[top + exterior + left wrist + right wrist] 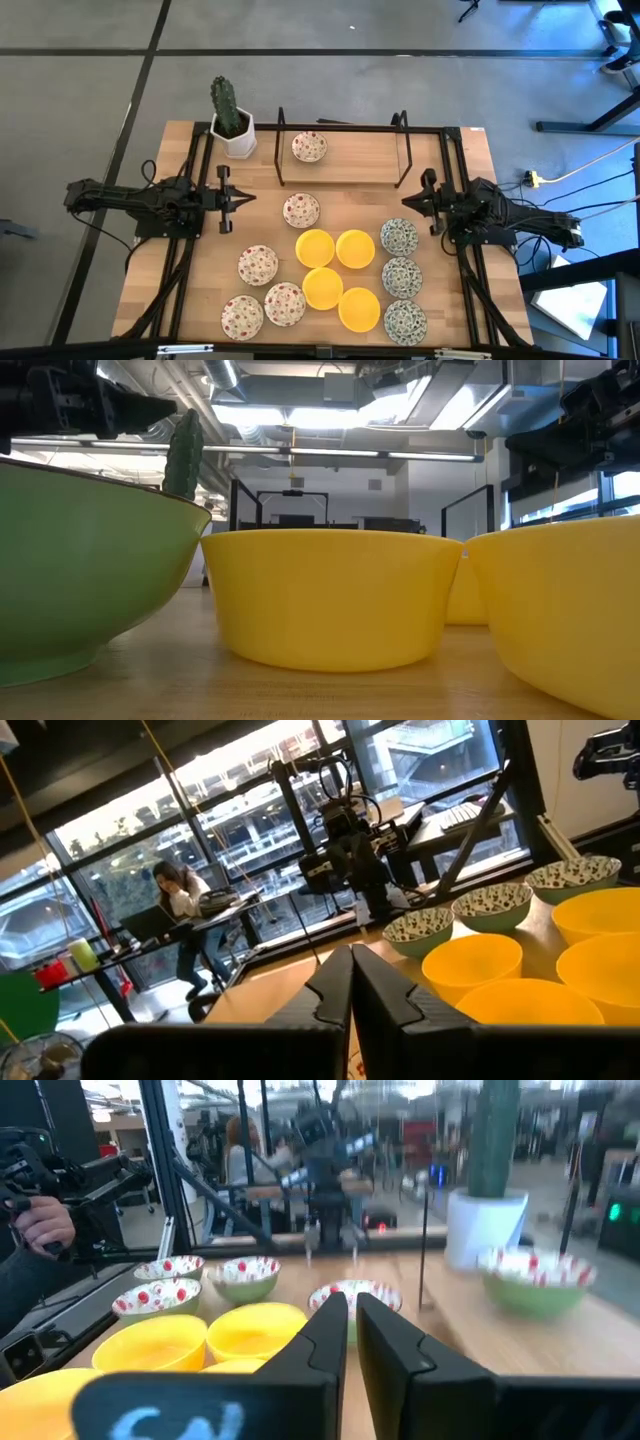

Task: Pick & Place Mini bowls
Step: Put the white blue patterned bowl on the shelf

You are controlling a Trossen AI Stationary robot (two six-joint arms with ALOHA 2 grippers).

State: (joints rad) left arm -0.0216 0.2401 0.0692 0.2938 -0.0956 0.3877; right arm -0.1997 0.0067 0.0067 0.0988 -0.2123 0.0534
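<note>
Twelve mini bowls (322, 287) sit on the table (190, 300): eleven clustered at centre and lower frame, one red-speckled bowl (309, 147) inside the black rack (343, 152) at the top. Left gripper (243, 198), fingers together, waits mid-left; right gripper (407, 202), fingers nearly together and empty, mid-right

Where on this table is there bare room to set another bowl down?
Bare wood lies under the black rack, right of the lone red-speckled bowl, and along the table's left edge below the left gripper. The middle, with yellow bowls, is crowded.
</note>
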